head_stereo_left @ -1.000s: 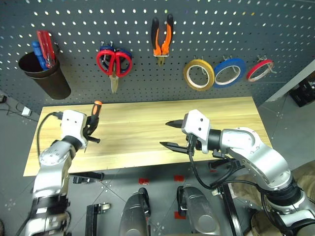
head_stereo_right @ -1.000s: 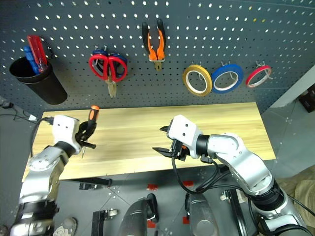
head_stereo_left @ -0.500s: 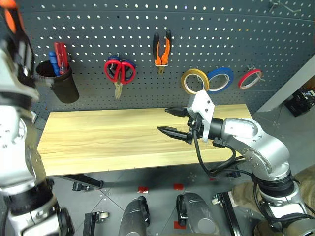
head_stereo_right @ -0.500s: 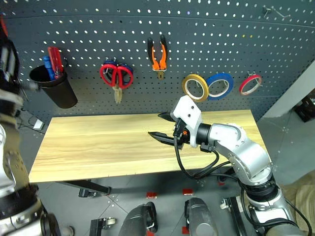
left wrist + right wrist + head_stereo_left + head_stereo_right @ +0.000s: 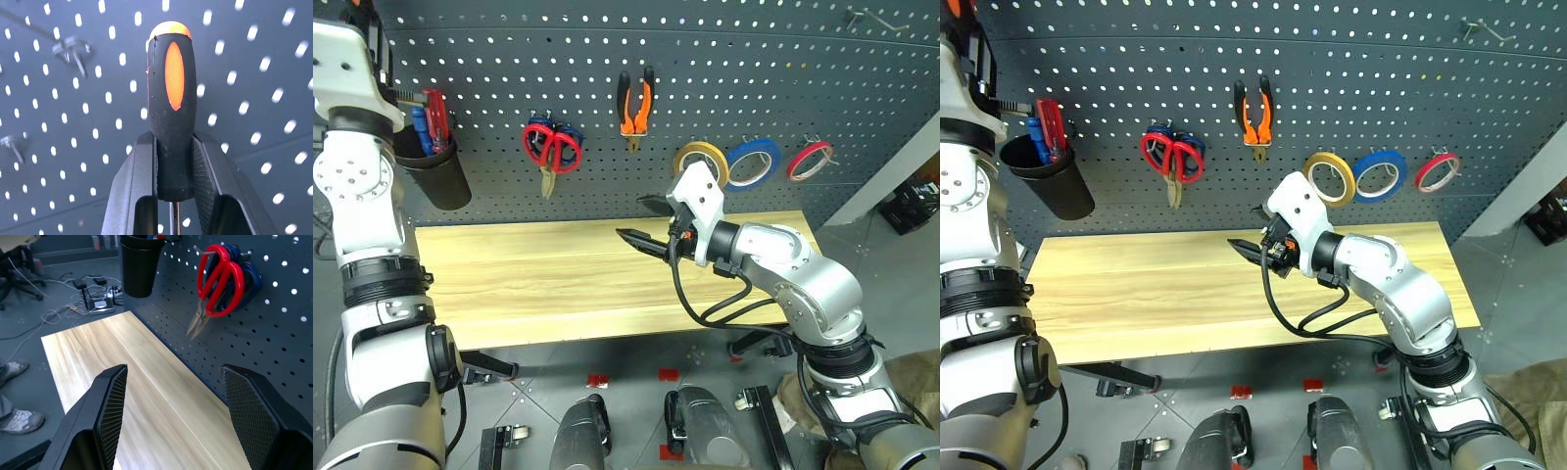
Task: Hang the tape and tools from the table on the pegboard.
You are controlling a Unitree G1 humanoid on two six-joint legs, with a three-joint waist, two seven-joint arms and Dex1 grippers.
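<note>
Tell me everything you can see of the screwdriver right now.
The screwdriver has a slim black handle with an orange oval inlay and an orange cap at its end; the grip looks rubbery. The left gripper is shut on the handle's lower part, one black finger pressing each side. A thin metal shaft runs down between the fingers; its tip is hidden. It is held up in front of the pegboard, not yet on any hook.

A workshop: tool-hung pegboard above a wooden table.
</note>
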